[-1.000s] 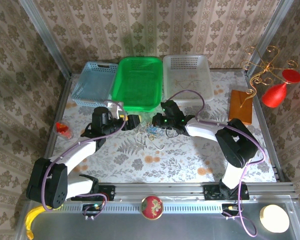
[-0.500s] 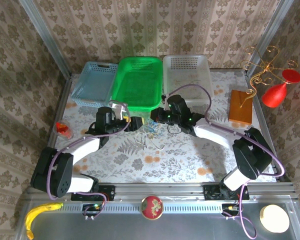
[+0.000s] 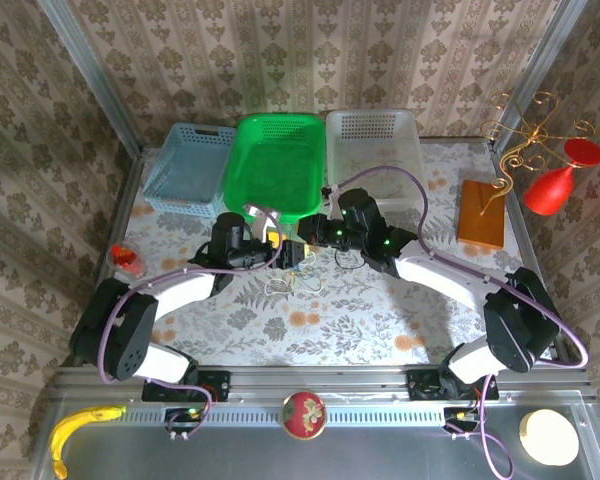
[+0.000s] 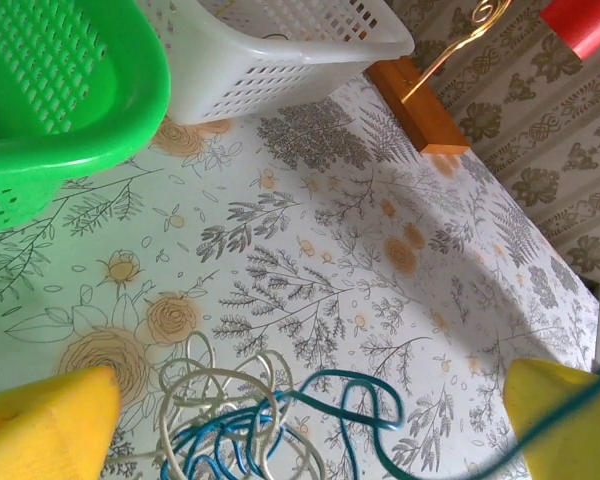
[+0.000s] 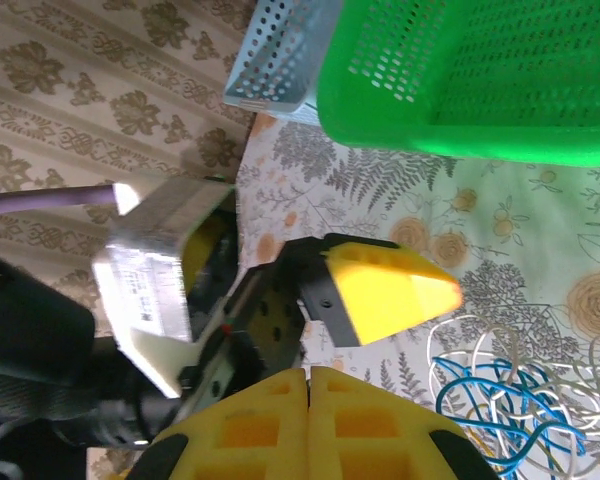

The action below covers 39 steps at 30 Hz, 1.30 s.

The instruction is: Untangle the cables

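On the counter [image 3: 380, 310]: cables [image 4: 238, 435], tangled heap.
Left gripper [image 4: 305, 410] open, right gripper [image 5: 308, 382] closed, near each other; could collide or tighten loops.

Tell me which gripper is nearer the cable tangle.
Left. The left gripper hangs over the cable tangle, jaws open; the right gripper sits beyond it, toward the green basket.

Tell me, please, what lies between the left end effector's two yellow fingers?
In the left wrist view, the tangled cables, whitish and blue loops, lie on the floral tablecloth between the open left end effector's fingers.
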Tool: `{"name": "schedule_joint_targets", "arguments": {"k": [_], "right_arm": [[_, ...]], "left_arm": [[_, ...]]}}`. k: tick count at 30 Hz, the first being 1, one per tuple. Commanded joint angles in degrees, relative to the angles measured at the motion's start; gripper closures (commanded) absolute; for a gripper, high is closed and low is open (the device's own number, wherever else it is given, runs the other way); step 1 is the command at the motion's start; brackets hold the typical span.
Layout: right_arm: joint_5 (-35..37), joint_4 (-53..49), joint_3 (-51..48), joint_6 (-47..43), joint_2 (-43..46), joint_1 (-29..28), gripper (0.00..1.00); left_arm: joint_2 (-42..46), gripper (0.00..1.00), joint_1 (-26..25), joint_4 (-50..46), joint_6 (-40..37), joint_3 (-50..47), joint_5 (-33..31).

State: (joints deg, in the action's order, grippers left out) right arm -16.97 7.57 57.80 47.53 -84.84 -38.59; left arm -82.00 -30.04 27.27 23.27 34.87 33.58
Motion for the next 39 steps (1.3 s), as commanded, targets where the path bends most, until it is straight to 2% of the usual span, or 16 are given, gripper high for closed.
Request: {"name": "schedule_joint_targets", "arguments": {"k": [1,4,7,12,23,39], "right_arm": [[-1.3,2.5,0.9,2.5,2.4,-0.5,1.0],[-1.1,4.2,0.7,4.2,3.5,-0.5,1.0],[-0.9,5.0,1.4,5.2,4.5,-0.4,1.0],[-0.5,5.4,3.5,6.2,6.4,0.6,1.0],[-0.8,3.9,10.6,5.7,9.5,4.9,1.0],[-1.9,1.7,18.5,4.3,13.1,9.0,1.0]], "left_arm": [[-1.8,0.07,-0.4,3.7,-1.9,1.6,-0.5],[-3.6,0.29,-0.5,5.3,-2.1,1.4,-0.5],[-5.4,0.46,-0.6,6.7,-2.3,0.6,-0.2],[-7.4,0.59,-0.6,9.3,-1.9,-2.4,-0.1],[-11.6,0.63,-0.6,16.9,1.2,-8.0,-0.6],[-7.3,0.62,-0.5,12.9,0.9,-6.8,-1.0]]}}
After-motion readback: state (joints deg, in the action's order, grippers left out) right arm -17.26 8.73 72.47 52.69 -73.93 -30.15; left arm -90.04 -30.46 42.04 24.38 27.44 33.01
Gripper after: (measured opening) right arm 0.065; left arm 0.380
